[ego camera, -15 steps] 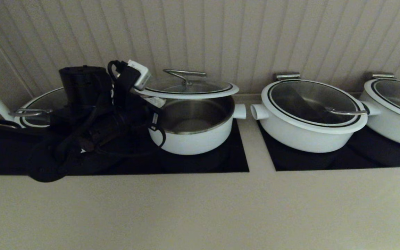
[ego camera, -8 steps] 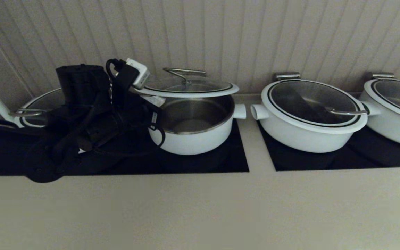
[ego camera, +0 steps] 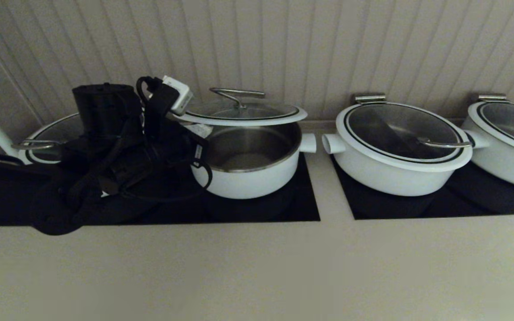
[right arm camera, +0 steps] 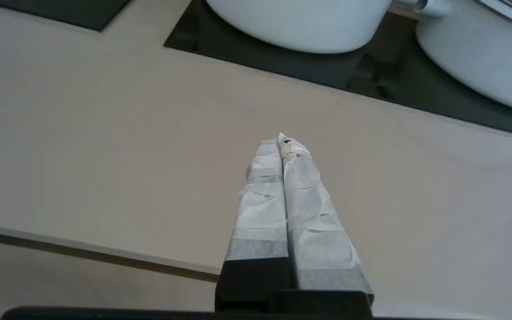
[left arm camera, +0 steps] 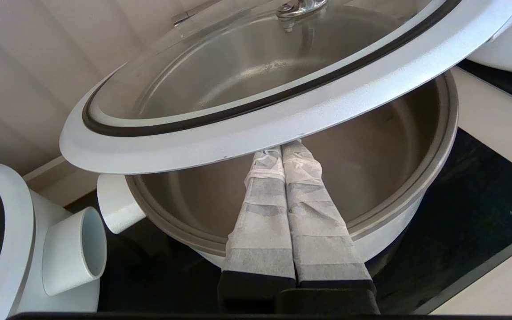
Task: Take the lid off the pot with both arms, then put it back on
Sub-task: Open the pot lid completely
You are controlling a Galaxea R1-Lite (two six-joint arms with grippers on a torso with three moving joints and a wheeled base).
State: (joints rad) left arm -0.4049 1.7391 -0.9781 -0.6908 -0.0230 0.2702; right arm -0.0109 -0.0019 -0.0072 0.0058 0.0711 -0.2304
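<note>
My left gripper (left arm camera: 282, 149), its two taped fingers pressed together with nothing between them, sits under the near rim of the glass lid (ego camera: 243, 113) and props it tilted above the open pot (ego camera: 250, 167) on the black cooktop (ego camera: 261, 209). My right gripper (right arm camera: 282, 140), likewise closed on nothing, hangs over the bare counter (ego camera: 257, 267), well apart from the pot. Since the lid only rests on my fingertips, I judge the safe course is a slow, level lowering, rim kept centred over the pot.

Head view down over cooktop; left wrist close at pot (left arm camera: 398, 169), shared.
</note>
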